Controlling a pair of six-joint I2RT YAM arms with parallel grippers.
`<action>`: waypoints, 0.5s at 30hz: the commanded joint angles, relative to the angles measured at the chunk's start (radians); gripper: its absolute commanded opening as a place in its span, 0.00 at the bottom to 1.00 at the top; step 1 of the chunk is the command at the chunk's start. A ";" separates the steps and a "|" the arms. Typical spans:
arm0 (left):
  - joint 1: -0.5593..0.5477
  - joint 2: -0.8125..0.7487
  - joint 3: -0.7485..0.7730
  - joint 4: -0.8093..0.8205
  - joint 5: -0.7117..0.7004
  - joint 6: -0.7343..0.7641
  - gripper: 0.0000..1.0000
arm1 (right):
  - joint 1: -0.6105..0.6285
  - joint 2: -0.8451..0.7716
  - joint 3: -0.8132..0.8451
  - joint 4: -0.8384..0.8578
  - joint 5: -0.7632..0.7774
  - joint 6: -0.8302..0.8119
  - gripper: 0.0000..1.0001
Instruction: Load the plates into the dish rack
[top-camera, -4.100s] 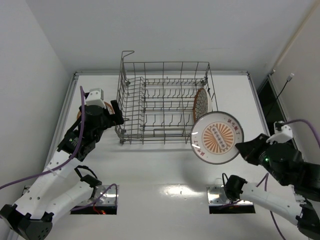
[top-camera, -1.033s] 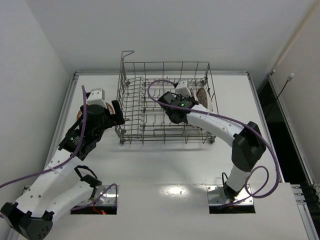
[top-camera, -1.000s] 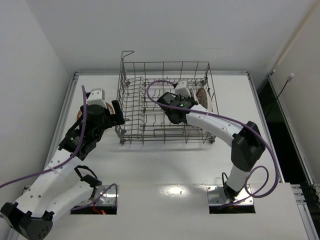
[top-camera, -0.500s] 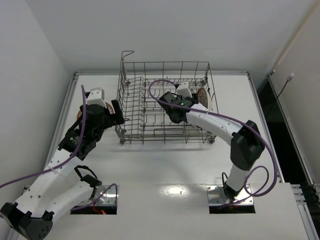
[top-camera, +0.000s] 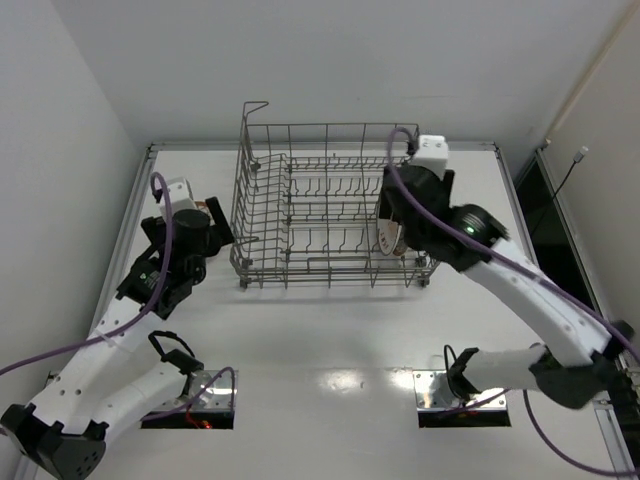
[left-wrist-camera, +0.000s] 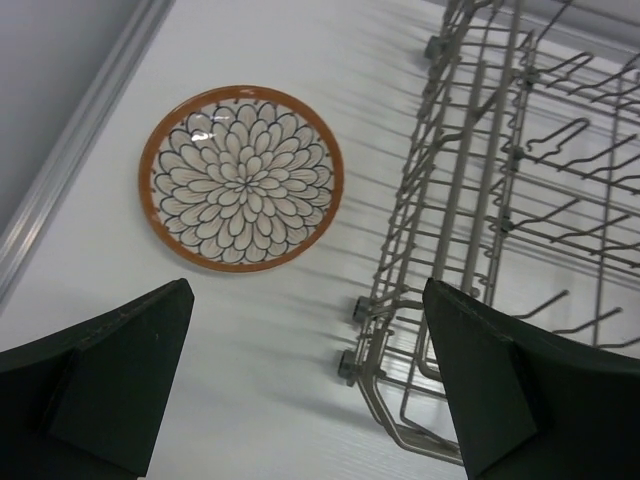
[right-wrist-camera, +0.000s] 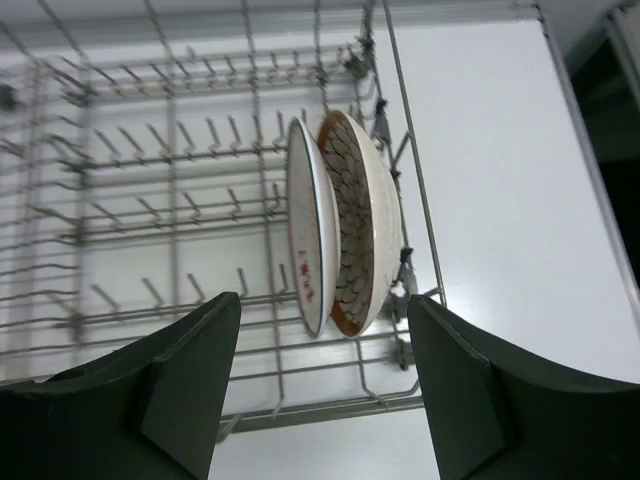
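At the right end of the large grey metal wire dish rack (top-camera: 300, 205), two plates now stand on edge between the tines. One is a white round ceramic plate with a dark rim line (right-wrist-camera: 305, 240). Close against its outer side is a round ceramic plate with a brown scale pattern and orange rim (right-wrist-camera: 355, 235). The right gripper (right-wrist-camera: 320, 335) sits above the pair, its jaws apart and holding nothing.

Change over the last four seconds: I had the right arm carrying the white plate outside the rack, with only the scale-patterned plate loaded. One second ago that arm reached deep into the rack. It has since pulled back toward the rack's right wall. By my reading, two of the three plates are loaded.

Remaining item: an orange-rimmed round ceramic plate with a white petal pattern (left-wrist-camera: 241, 178) lies flat on the white tabletop (left-wrist-camera: 250, 390), near the rack's left wall but not touching it. The left gripper (left-wrist-camera: 308, 300) hovers over this area, jaws wide apart and empty. Against the earlier overhead frames, the left arm has shifted slightly and covers that plate more.

Next step, as I judge it: lower the left arm, grip the rim, and load. A flat plate offers little edge to grip, so slipping is the risk.
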 joint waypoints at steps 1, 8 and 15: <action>-0.008 0.053 0.036 -0.014 -0.085 -0.015 1.00 | 0.002 -0.134 -0.093 0.082 -0.151 -0.048 0.66; 0.136 0.341 0.116 -0.014 0.045 0.028 1.00 | 0.021 -0.232 -0.125 0.076 -0.316 -0.093 0.66; 0.405 0.566 0.182 0.041 0.363 0.017 0.97 | 0.030 -0.286 -0.182 0.084 -0.336 -0.114 0.66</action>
